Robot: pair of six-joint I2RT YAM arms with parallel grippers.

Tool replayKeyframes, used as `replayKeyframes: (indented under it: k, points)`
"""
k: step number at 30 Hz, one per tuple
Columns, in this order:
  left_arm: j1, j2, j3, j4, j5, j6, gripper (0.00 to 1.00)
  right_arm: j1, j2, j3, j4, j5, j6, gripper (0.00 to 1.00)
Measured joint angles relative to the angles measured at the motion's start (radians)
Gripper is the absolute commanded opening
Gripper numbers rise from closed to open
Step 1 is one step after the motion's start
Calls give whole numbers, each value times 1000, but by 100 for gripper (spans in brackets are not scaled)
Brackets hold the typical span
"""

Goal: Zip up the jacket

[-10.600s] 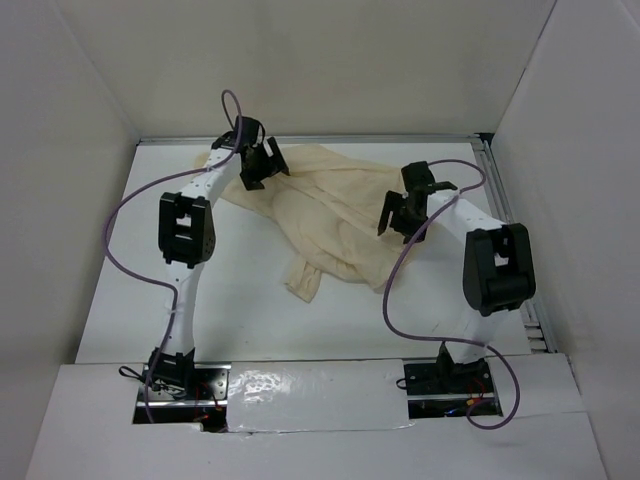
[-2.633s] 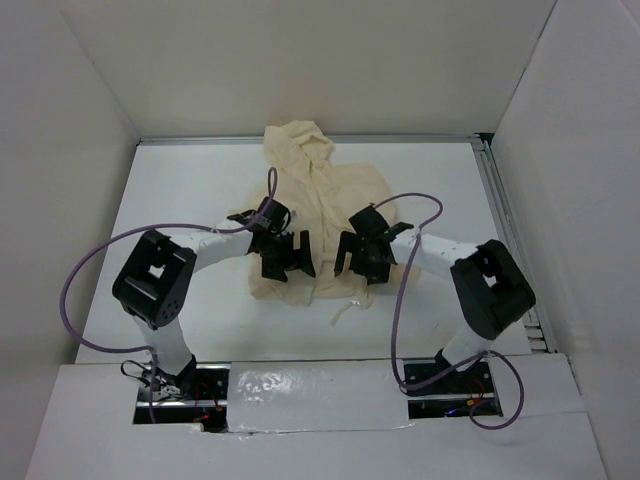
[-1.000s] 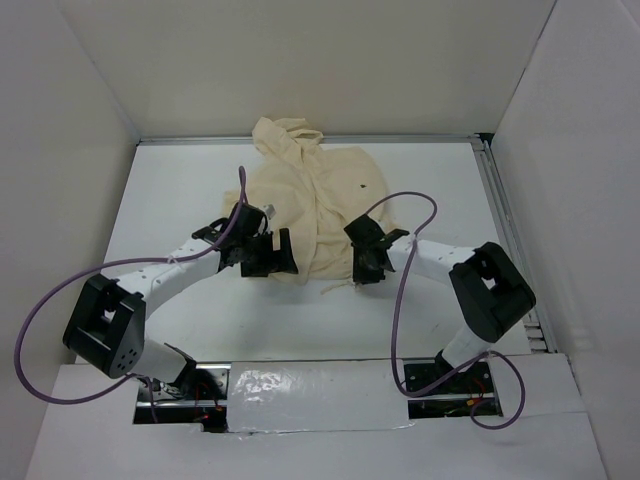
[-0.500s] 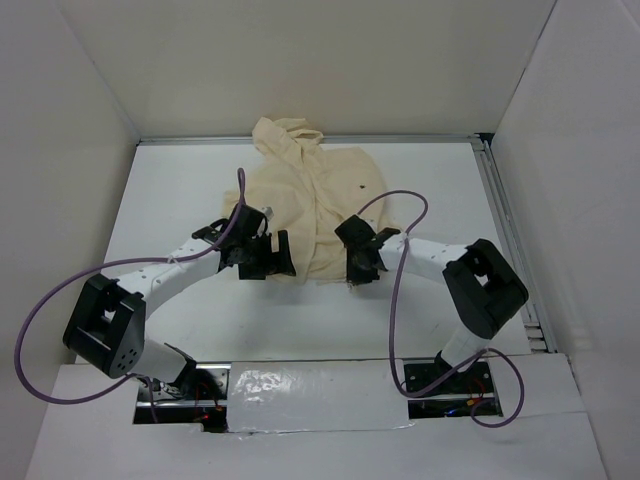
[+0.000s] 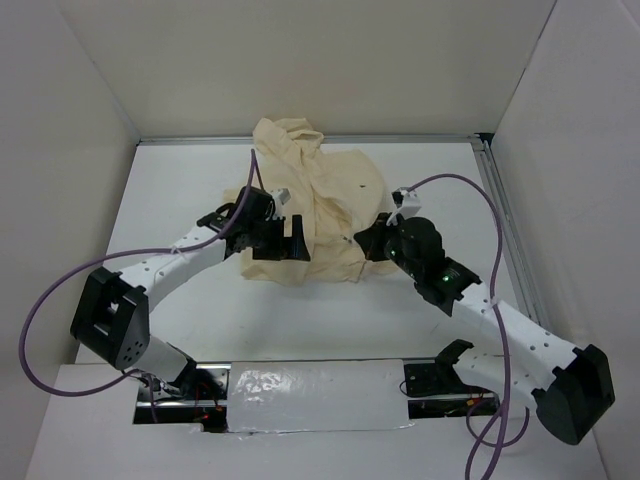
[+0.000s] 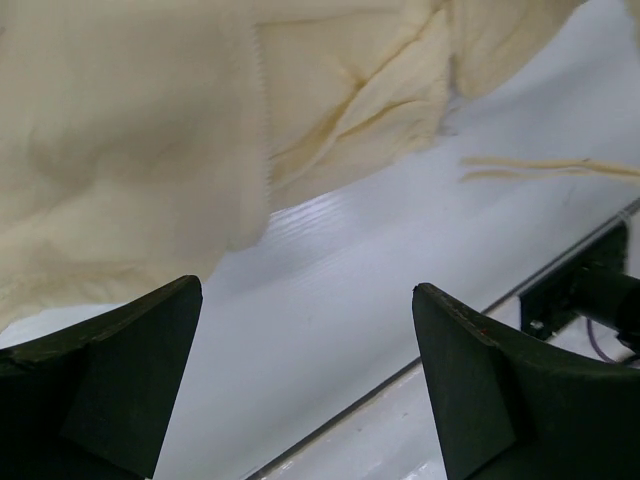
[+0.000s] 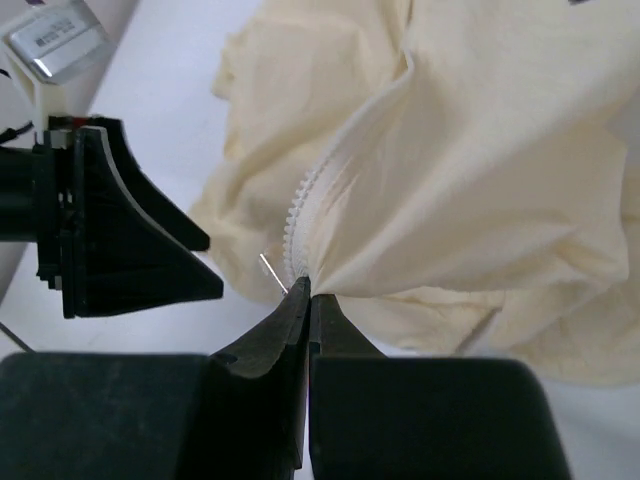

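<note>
The cream jacket [image 5: 320, 195] lies crumpled at the middle back of the white table, hood toward the far wall. My right gripper [image 5: 364, 243] is at its lower right hem. In the right wrist view this gripper [image 7: 308, 288] is shut on the jacket [image 7: 480, 170] at the lower end of the zipper teeth [image 7: 303, 205], and the fabric is pulled taut into a fold. My left gripper [image 5: 290, 245] stands open at the lower left hem. Between its fingers [image 6: 305, 290] only bare table shows, with the jacket [image 6: 150, 130] just beyond.
White walls enclose the table on three sides. A metal rail [image 5: 497, 210] runs along the right edge. Purple cables loop from both arms. A loose drawstring [image 6: 540, 165] lies on the table. Foil tape [image 5: 300, 385] covers the near edge between the bases.
My right gripper has shut on the jacket's hem by the zipper, and its arm has swung out to the right. The left gripper has risen a little, still open.
</note>
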Motion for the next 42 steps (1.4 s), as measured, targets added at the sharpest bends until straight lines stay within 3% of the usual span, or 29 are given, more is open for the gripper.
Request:
replayKeyframes:
  k: [9, 15, 19, 23, 24, 26, 33, 35, 39, 42]
  points:
    - [-2, -3, 69, 103, 168, -1, 99, -29, -3, -87, 202, -100, -11, 0]
    - [-6, 64, 208, 114, 174, -13, 96, -29, -11, -119, 275, -151, -9, 0]
    - [-26, 146, 269, 126, 166, -35, 86, -29, -48, -164, 336, -150, 15, 0]
    - [-94, 159, 249, 113, 160, -36, 74, -29, -56, -180, 381, -114, 54, 0]
    - [-111, 151, 236, 118, 162, -38, 66, -29, -56, -181, 396, -103, 65, 0]
    - [-147, 128, 200, 128, 170, -43, 64, -29, -56, -187, 430, -77, 89, 0]
    - [-270, 4, 132, 101, 124, -58, 69, -29, -56, -188, 441, -12, 118, 0]
    - [-290, -31, 126, 81, 86, -58, 77, -29, -71, -190, 440, 1, 117, 0]
    - [-267, -73, 100, 1, -24, -84, 83, -29, -147, -209, 439, 7, 95, 0]
    - [-206, -73, 90, -24, -64, -76, 99, -29, -199, -212, 423, -21, 69, 0]
